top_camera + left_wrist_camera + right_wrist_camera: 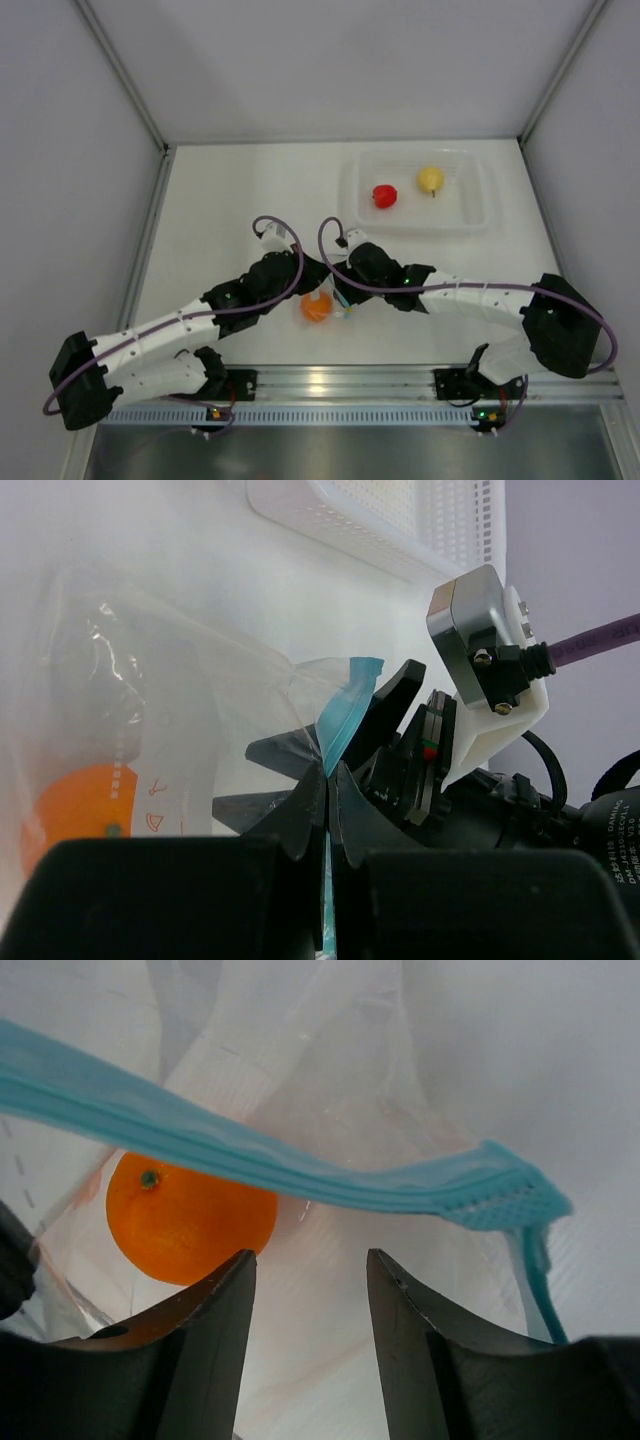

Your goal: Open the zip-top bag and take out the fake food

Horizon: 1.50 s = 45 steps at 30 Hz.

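Observation:
The zip-top bag (328, 300) lies near the table's front, between my two grippers, with its blue zip strip (300, 1175) parted. The orange fruit (316, 308) is inside it and shows through the plastic in the right wrist view (190, 1215) and the left wrist view (85, 800). My left gripper (328, 780) is shut on the blue strip (345, 715) at the bag's edge. My right gripper (310, 1265) is open at the bag's mouth, holding nothing, just right of the orange. The red fruit (384, 196) and the yellow pear-shaped fruit (431, 180) lie in the white tray.
The white rigid tray (480, 215) stands at the back right, and its ribbed edge shows in the left wrist view (400, 520). White walls enclose the table on the left, back and right. The two wrists and their cables crowd close together above the bag.

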Tool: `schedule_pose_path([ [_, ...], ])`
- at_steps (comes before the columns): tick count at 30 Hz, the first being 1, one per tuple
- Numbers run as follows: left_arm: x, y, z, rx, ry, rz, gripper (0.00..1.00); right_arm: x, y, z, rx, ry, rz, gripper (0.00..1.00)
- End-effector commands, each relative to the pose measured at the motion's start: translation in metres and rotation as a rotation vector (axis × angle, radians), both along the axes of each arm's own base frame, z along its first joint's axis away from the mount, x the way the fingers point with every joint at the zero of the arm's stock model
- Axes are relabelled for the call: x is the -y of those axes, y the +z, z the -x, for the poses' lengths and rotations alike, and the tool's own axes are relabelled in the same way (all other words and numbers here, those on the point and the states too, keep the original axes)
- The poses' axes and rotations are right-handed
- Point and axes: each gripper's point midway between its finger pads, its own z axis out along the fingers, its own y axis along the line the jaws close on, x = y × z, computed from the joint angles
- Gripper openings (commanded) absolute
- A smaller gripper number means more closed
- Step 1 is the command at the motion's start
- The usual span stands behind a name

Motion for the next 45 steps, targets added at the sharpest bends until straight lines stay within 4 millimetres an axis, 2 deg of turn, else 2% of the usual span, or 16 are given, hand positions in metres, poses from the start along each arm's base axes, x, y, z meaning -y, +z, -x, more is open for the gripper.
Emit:
schedule_pose_path([
  [1,0.013,0.022,0.002,0.038,-0.051,0.057,0.0,-0.042,0.03,0.014,0.016,0.13,-0.252,0.5],
  [7,0.009,0.013,0.002,0.034,-0.038,0.061,0.0,-0.055,0.042,0.035,0.015,0.256,-0.375,0.54],
  [10,0.012,0.001,0.004,0.026,-0.048,0.071,0.0,-0.047,0.041,0.026,0.062,0.183,-0.368,0.46],
  [13,0.026,-0.008,0.005,-0.01,-0.086,0.084,0.0,-0.032,0.04,0.021,0.078,0.107,-0.345,0.3],
  [19,0.043,0.009,-0.001,0.009,-0.075,0.183,0.0,-0.007,0.039,0.01,0.069,-0.033,-0.275,0.29],
  [21,0.054,0.03,-0.001,0.051,-0.084,0.235,0.0,-0.001,0.04,0.007,0.073,-0.056,-0.265,0.29],
  [23,0.069,0.037,0.001,0.057,-0.112,0.25,0.0,0.013,0.041,-0.002,0.09,-0.1,-0.239,0.29],
  [24,0.079,0.052,0.001,0.071,-0.132,0.284,0.0,0.025,0.042,-0.003,0.101,-0.123,-0.217,0.29],
  [26,0.094,0.051,0.003,0.053,-0.162,0.302,0.0,0.046,0.04,-0.009,0.111,-0.166,-0.17,0.29],
  [31,0.113,0.051,0.01,-0.036,-0.175,0.385,0.0,0.095,0.06,-0.02,0.204,-0.261,-0.049,0.3],
  [35,0.108,0.033,0.022,-0.142,-0.156,0.43,0.0,0.131,0.058,-0.014,0.207,-0.285,0.113,0.31],
  [37,0.099,0.029,0.024,-0.182,-0.125,0.472,0.0,0.133,0.061,-0.013,0.2,-0.272,0.134,0.32],
  [38,0.092,0.015,0.027,-0.2,-0.111,0.455,0.0,0.138,0.058,-0.009,0.185,-0.267,0.159,0.32],
  [40,0.082,0.015,0.028,-0.182,-0.097,0.455,0.0,0.135,0.058,-0.007,0.17,-0.251,0.163,0.31],
  [41,0.074,0.0,0.029,-0.191,-0.074,0.432,0.0,0.133,0.054,-0.007,0.158,-0.236,0.173,0.31],
  [45,0.059,-0.017,0.032,-0.199,-0.049,0.41,0.0,0.114,0.042,0.002,0.095,-0.156,0.158,0.31],
])
